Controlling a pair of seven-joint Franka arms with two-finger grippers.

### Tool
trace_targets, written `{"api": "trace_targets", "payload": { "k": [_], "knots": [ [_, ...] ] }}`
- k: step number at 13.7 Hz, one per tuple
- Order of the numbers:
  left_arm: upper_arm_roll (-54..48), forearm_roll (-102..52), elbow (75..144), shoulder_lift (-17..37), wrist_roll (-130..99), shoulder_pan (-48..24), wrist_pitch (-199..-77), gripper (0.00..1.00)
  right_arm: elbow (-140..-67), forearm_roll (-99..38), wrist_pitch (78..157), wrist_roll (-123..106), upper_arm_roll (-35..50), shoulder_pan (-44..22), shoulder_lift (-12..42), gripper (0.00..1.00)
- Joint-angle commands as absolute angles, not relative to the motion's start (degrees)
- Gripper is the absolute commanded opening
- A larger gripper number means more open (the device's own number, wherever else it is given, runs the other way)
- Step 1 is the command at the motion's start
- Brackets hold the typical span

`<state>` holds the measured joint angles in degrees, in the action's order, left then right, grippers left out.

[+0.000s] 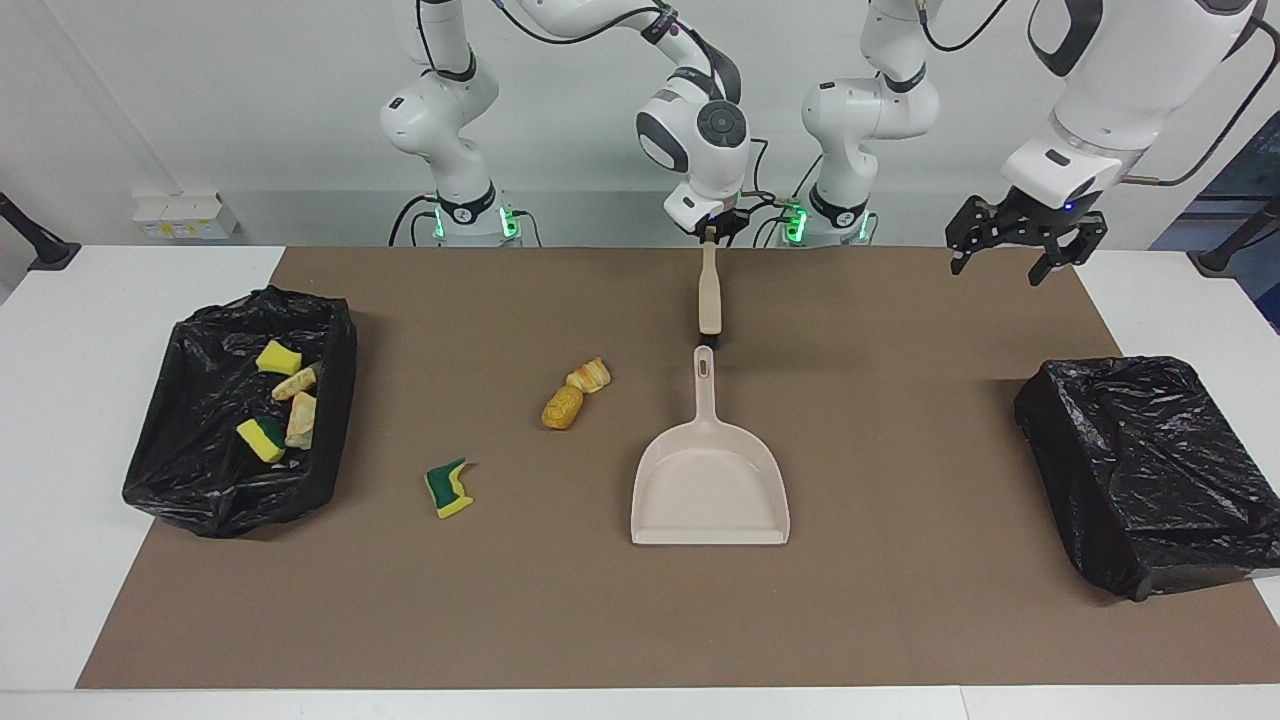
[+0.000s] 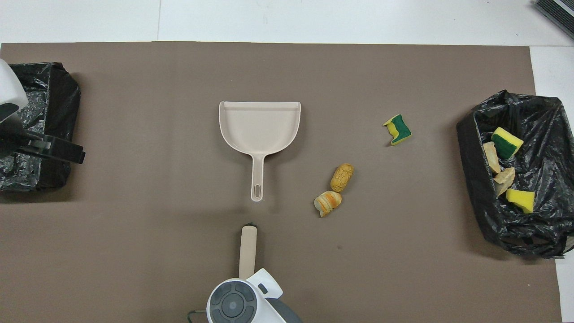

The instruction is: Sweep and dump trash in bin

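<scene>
My right gripper (image 1: 710,235) is shut on the handle end of the beige brush (image 1: 709,295) (image 2: 247,251), whose dark bristles point at the dustpan's handle. The beige dustpan (image 1: 710,480) (image 2: 260,125) lies flat mid-mat. On the mat lie three scraps of trash: a green-and-yellow sponge piece (image 1: 449,488) (image 2: 397,130) and two golden pastry lumps (image 1: 563,407) (image 1: 589,375). Several more scraps sit in the black-lined bin (image 1: 200,480) (image 2: 471,134) at the right arm's end. My left gripper (image 1: 1000,270) hangs open and holds nothing, in the air over the left arm's end of the mat.
A second bin wrapped in a black bag (image 1: 1140,470) (image 2: 45,89) stands at the left arm's end. The brown mat (image 1: 900,620) covers most of the white table. A small white box (image 1: 185,215) sits beside the right arm's base.
</scene>
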<state>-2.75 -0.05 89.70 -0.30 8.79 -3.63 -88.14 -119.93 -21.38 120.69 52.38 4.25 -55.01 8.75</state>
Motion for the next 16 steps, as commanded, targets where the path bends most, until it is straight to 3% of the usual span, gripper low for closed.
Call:
{"api": "trace_targets", "payload": {
  "k": [1, 5, 8, 11, 16],
  "knots": [
    [-2.2, 0.5, 92.5, -2.3, 8.4, -4.6, -90.3, 1.00, -119.6, -21.4, 119.1, 52.8, 4.0, -53.8, 7.2, 0.00],
    [-2.2, 0.5, 93.9, -2.4, 6.8, -6.6, -90.4, 1.00, -119.6, -20.9, 107.6, 49.0, 4.0, -47.8, -1.2, 0.00],
    [-2.2, 0.4, 98.3, -1.8, -0.5, -13.2, -96.7, 1.00, -119.4, -17.3, 97.8, 43.4, 4.0, -39.6, -7.5, 0.00],
    [-2.2, 0.4, 104.5, -0.6, -12.6, -20.3, -106.8, 1.00, -116.7, -12.0, 91.0, 35.5, 4.0, -30.7, -8.0, 0.00],
    [-2.3, 0.4, 105.6, 10.7, -25.4, -31.0, -118.8, 1.00, -116.8, 1.7, 92.4, 12.3, 4.0, -17.3, -6.1, 0.00]
  ]
}}
